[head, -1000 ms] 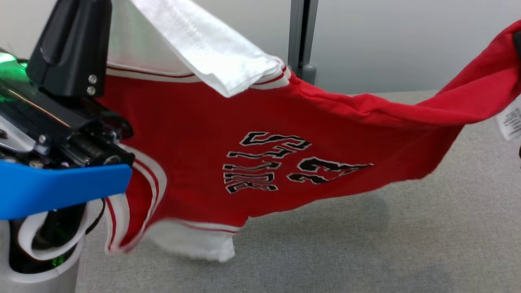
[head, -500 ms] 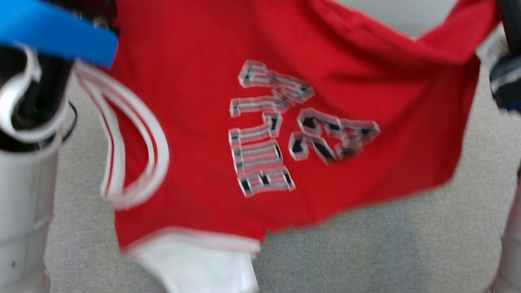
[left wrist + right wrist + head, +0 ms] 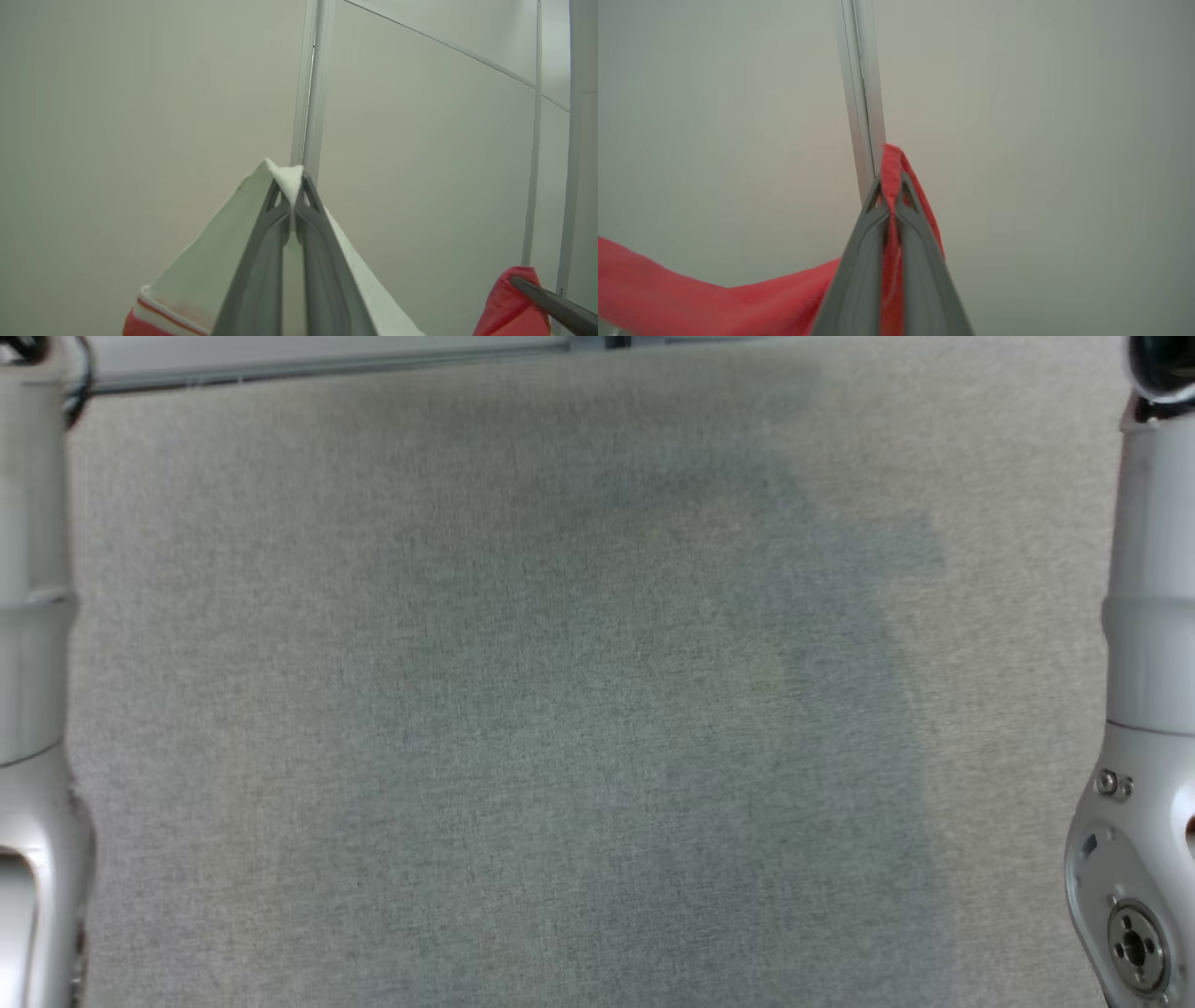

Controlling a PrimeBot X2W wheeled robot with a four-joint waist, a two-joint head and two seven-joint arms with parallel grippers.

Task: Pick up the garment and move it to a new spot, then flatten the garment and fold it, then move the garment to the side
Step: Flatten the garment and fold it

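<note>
Two edges of the garment [image 3: 738, 303] are pinched aloft before a pale wall panel [image 3: 140, 93]: the left pincer [image 3: 292, 186] clenched on its white cloth, the right pincer [image 3: 891, 186] clenched on a red fold. Grey table [image 3: 560, 709] spreads between both pale forearms [image 3: 1144, 616] in the head view.

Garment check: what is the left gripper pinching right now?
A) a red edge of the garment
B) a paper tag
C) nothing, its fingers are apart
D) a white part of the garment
D: in the left wrist view the left gripper is shut on a white fold of the garment, while the right gripper clamps red cloth.
</note>
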